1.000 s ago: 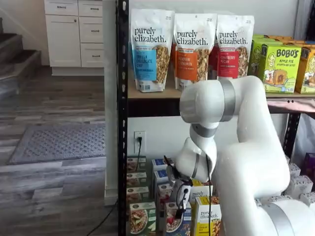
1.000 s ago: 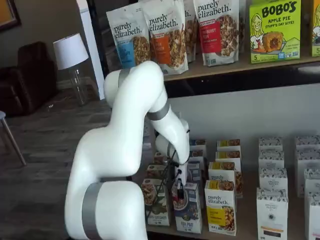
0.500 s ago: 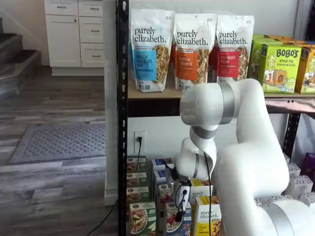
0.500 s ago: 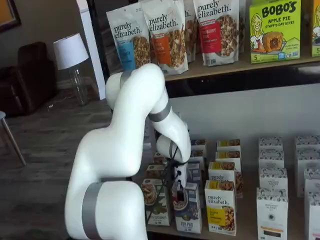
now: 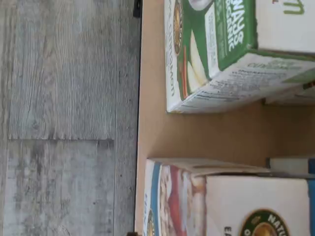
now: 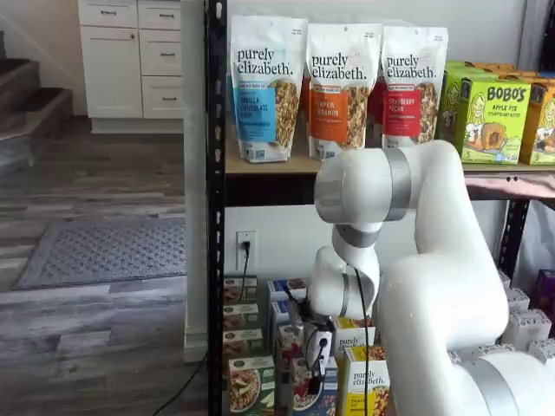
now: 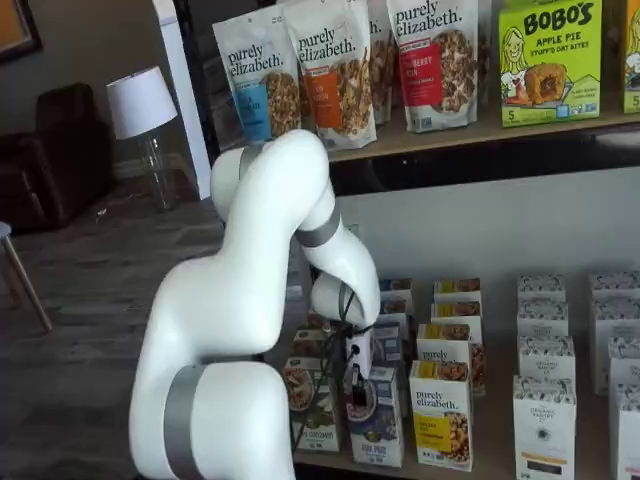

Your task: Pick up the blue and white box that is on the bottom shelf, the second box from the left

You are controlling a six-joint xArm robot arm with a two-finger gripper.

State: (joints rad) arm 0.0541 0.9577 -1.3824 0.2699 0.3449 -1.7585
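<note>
We see our white arm [image 6: 434, 260] filling the rack front | bottom shelf [image 7: 500, 455] under the gripper | blue and white box [image 7: 378, 425] just behind the gripper, front row, between green-and-white box [image 7: 312, 405] and yellow box [image 7: 441, 415] | gripper [image 7: 355, 385] in front of that box, fingers spread wide, nothing held.
</note>
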